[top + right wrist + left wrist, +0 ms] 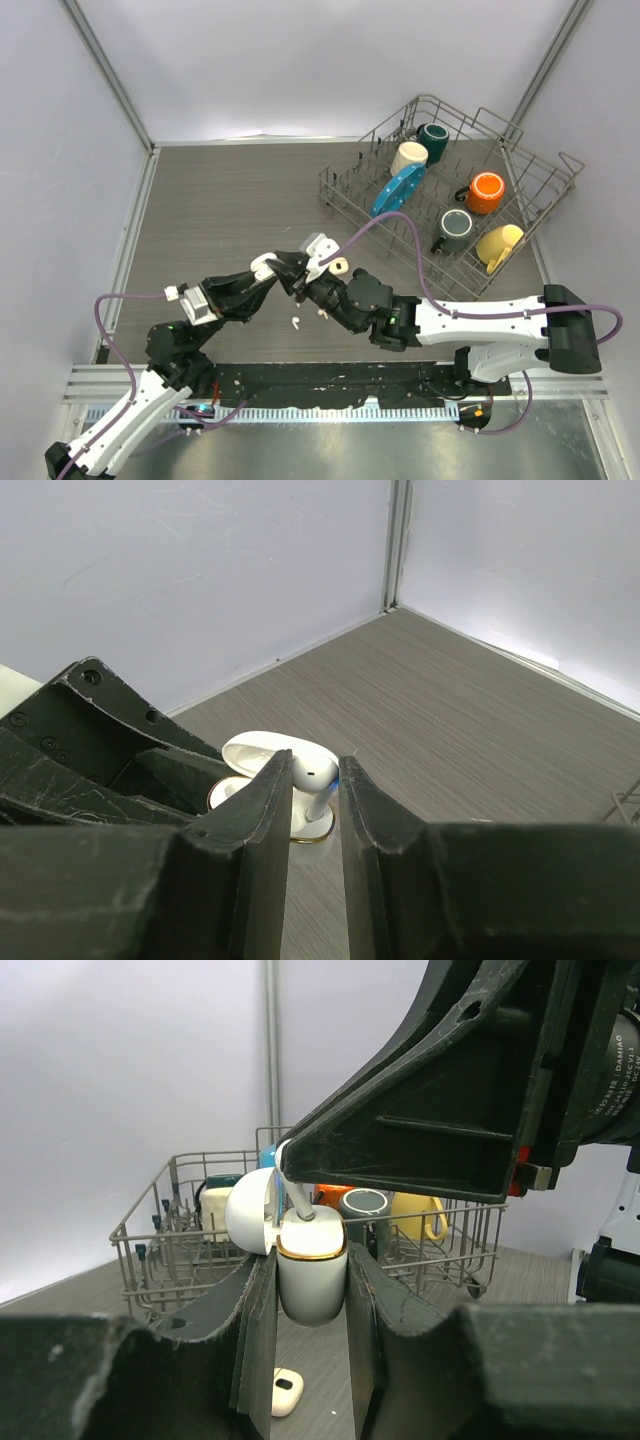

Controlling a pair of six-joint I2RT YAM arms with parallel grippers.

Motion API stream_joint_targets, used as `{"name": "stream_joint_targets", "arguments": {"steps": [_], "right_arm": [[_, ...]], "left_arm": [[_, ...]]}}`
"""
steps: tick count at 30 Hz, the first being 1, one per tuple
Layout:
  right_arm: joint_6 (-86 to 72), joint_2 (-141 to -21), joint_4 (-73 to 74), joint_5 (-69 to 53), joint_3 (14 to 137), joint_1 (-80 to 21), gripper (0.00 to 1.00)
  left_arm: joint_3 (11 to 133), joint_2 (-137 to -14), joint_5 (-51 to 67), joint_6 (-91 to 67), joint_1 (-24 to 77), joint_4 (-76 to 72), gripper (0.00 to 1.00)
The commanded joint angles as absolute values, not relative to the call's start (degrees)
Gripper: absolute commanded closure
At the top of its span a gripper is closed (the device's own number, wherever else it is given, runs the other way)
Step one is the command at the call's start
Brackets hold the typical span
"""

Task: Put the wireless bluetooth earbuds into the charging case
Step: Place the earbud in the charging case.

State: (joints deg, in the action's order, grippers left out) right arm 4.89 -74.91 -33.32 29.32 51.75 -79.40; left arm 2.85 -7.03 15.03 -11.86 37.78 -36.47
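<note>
My left gripper is shut on the white charging case, which has a gold rim. It holds the case upright above the table with the lid open to the left. My right gripper is shut on a white earbud. The earbud is right over the case, with its stem pointing down into a slot. A second white earbud and a small pale one lie on the table below the grippers. A pale peach piece lies close by.
A wire dish rack stands at the back right and holds several mugs: cream, dark green, orange, grey and yellow, plus a blue item. The rack also shows behind the case in the left wrist view. Grey walls enclose the table.
</note>
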Motion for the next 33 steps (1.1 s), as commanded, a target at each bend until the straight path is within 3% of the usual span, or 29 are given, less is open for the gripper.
{"name": "stream_joint_targets", "arguments": {"steps": [1,33], "right_arm": [[5.63,-74.88,-35.16,30.85,51.15,-79.54,0.94],[2.2,-73.74,-32.7,26.28,49.92,-79.54,0.86]], "left_arm": [[4.22,-5.98,14.5,-12.3,37.88,-39.81,1.0],[1.93,-2.9,8.96,-12.48,37.88,-40.87,1.0]]}}
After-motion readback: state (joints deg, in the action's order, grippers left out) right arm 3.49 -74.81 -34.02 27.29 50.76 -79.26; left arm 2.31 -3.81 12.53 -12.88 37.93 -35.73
